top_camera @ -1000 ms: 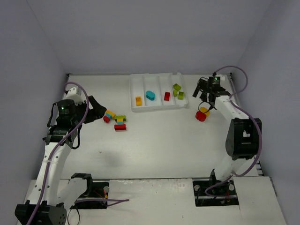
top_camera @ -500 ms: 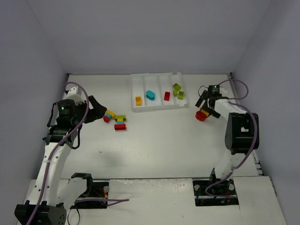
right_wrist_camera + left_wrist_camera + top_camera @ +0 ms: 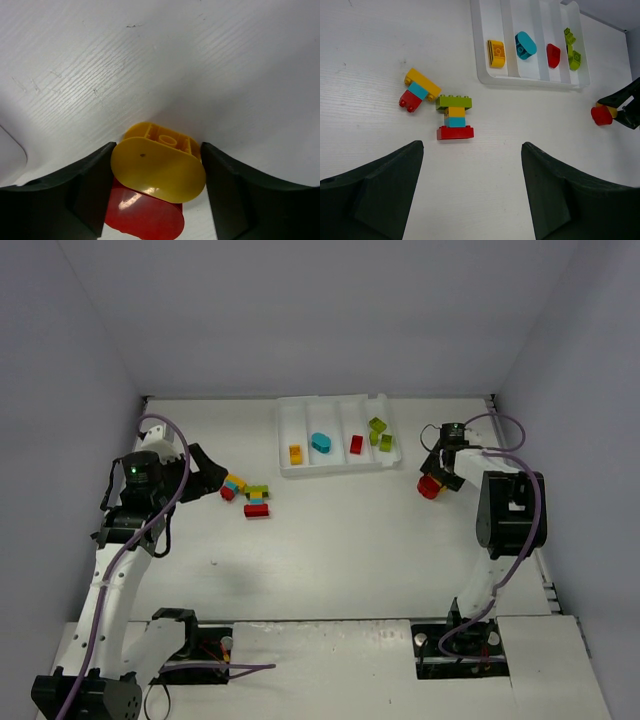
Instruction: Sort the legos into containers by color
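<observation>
A rounded yellow lego stacked on a rounded red one [image 3: 150, 200] lies on the table right of the tray [image 3: 430, 486]. My right gripper [image 3: 157, 160] is down over this stack, its fingers [image 3: 90, 185] pressed against both ends of the yellow brick [image 3: 160, 167]. The white tray of containers [image 3: 335, 472] holds a yellow lego [image 3: 295, 454], a cyan one [image 3: 321, 443], a red one [image 3: 356, 445] and green ones [image 3: 378, 433], one colour per compartment. My left gripper [image 3: 472, 150] hangs open above bare table, near two multicolour stacks [image 3: 455, 117] [image 3: 419, 90].
The right arm's upright link [image 3: 510, 515] stands close to the right wall. The table's back edge runs just behind the tray [image 3: 530, 82]. The left arm [image 3: 135, 500] leans over the left side of the table.
My right gripper has dropped from beside the tray's right end onto the yellow and red stack, and its jaws have come in against the yellow brick. The left arm has not moved.
</observation>
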`<state>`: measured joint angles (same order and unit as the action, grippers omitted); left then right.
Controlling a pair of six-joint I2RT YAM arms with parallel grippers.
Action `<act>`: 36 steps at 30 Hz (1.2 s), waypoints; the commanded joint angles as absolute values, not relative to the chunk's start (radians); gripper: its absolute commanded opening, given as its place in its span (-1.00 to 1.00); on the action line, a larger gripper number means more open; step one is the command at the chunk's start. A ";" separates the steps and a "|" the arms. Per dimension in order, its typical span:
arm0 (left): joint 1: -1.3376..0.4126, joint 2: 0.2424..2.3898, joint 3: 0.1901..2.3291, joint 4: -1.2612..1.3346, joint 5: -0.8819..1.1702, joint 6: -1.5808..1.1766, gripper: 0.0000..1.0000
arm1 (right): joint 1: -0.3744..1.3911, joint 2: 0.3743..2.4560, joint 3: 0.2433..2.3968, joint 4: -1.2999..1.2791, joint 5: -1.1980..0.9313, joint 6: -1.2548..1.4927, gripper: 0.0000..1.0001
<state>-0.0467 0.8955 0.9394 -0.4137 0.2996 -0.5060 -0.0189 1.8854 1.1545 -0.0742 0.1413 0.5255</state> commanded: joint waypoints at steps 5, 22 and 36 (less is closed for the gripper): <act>-0.051 0.884 0.979 -0.354 0.318 -0.502 0.45 | -0.018 1.861 1.157 -0.074 0.072 0.552 -0.51; -0.408 0.805 0.933 -0.298 0.250 -0.626 0.45 | 0.179 1.374 0.948 0.205 -0.210 0.482 -1.00; -1.164 1.110 1.067 -0.035 -0.358 -0.669 0.45 | 0.414 0.985 0.690 0.417 -0.158 0.709 -1.00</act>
